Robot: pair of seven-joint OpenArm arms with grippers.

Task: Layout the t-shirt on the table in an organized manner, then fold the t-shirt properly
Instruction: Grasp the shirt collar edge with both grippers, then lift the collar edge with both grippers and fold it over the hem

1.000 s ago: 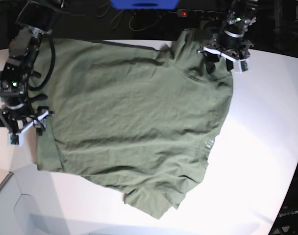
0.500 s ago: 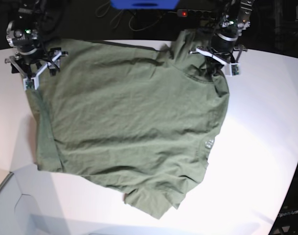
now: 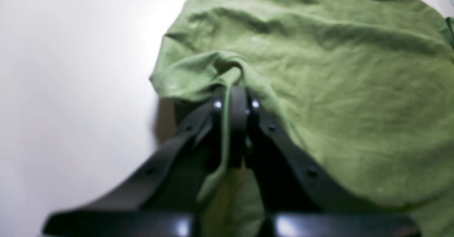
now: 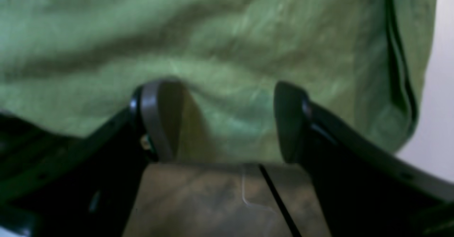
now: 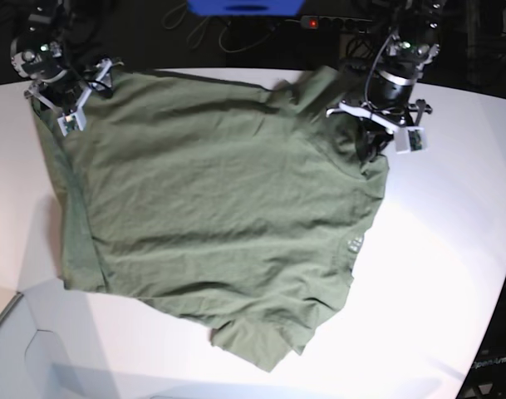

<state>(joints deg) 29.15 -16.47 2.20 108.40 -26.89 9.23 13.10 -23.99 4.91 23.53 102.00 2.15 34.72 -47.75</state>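
The olive t-shirt (image 5: 211,208) lies spread across the white table (image 5: 452,249), rumpled, hem toward the right claw's side. The left claw (image 3: 234,102) is pinched tight on a raised fold at the shirt's far corner. The right claw (image 4: 227,120) stands spread apart over the opposite far corner. Beyond the table: darkness, cables (image 5: 236,33), a blue box (image 5: 244,7).

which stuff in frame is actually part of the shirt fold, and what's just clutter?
Job:
- t-shirt
- table
- left gripper, shut on the shirt
- right gripper, open over the shirt

Clutter:
- blue box
- power strip
- cables
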